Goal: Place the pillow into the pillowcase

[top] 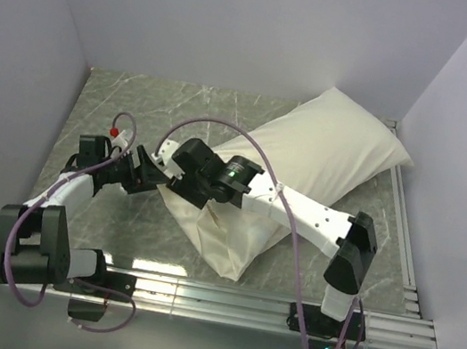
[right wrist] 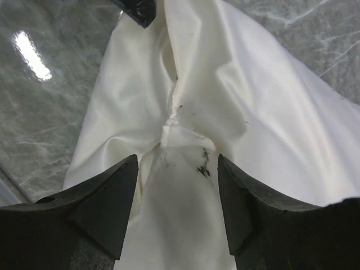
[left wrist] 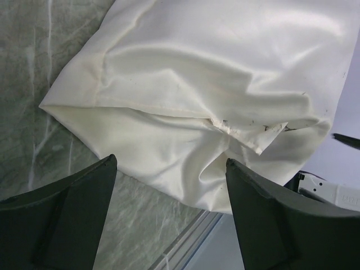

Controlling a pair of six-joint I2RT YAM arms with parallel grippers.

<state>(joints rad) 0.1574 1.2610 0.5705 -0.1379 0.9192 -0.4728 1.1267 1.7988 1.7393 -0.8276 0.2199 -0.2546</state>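
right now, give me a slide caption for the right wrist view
Open jaws above the wrinkled pillowcase, dark smudges at its bunched seam, grey marbled table beside.

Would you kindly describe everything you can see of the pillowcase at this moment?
The pillowcase is cream, smooth, shiny cloth, plump at its far-right end, limp and creased at its near end. It lies diagonally on the marbled table. A stitched hem and dark smudges show near the bunched folds. The right arm reaches over it; the left gripper and right gripper stand open over its limp end.
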